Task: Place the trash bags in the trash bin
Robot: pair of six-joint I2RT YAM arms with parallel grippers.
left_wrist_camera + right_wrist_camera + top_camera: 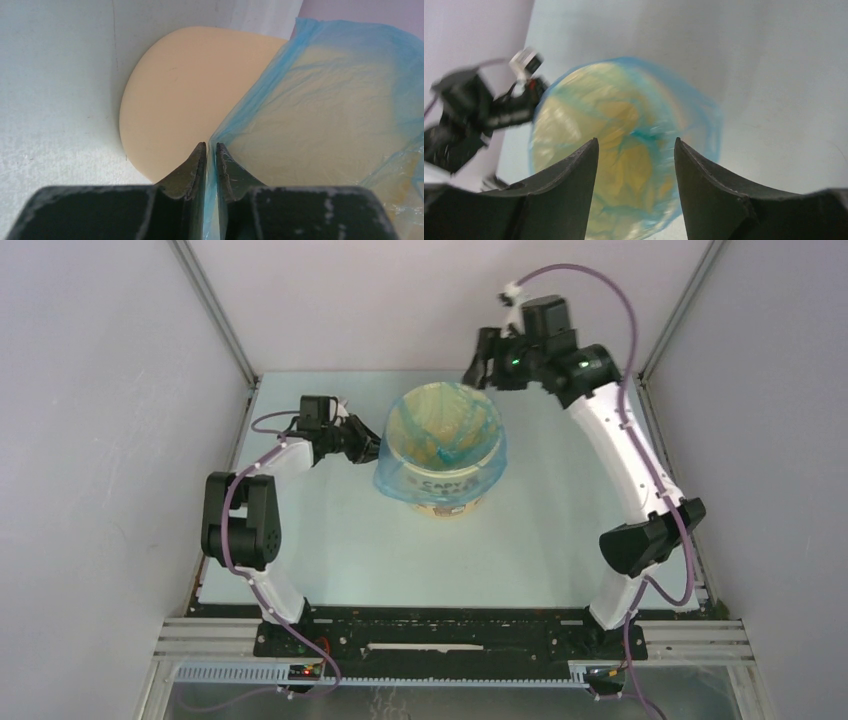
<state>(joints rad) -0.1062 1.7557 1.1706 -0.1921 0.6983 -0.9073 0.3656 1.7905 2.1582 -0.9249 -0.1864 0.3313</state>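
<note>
one wrinkly blue bag [392, 472]; lining yellow bin [455, 508]

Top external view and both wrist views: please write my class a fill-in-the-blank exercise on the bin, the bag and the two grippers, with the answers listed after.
1. The trash bag lining the pale-yellow trash bin is light-____ in colour.
2. The left gripper has its fingers shut on the thin film of the trash ____.
3. The right gripper hangs above the bin with its fingers ____, holding nothing.

Missing words: blue; bag; open.
</note>
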